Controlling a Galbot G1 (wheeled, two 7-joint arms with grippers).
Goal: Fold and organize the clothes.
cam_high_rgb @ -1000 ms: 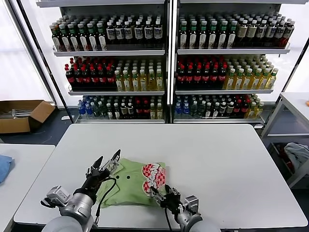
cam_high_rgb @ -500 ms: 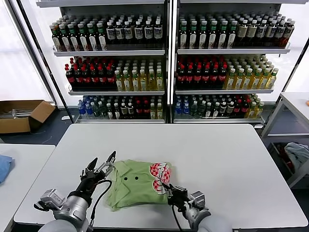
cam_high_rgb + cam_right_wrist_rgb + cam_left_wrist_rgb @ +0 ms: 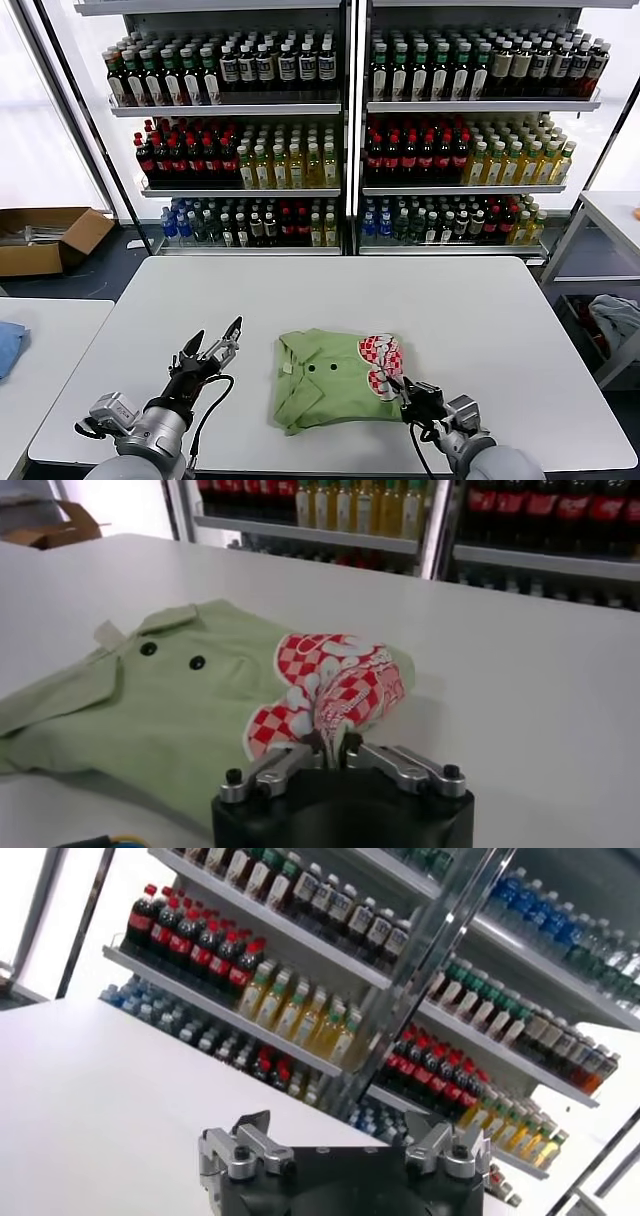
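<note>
Shirt (image 3: 335, 385) edge pinched, seemingly, in R gripper (image 3: 408, 393)

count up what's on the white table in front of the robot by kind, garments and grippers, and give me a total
Green polo shirt: 1, folded, pinched at its checkered edge by the right gripper.
Grippers: 2, the right gripper on the shirt, the left gripper open above the table, apart from the shirt.
Total: 3

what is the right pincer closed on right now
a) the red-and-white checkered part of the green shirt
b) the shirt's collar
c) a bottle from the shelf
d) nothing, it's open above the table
a: the right pincer pinches a fold of the checkered print on the green polo shirt, away from the collar.
</note>
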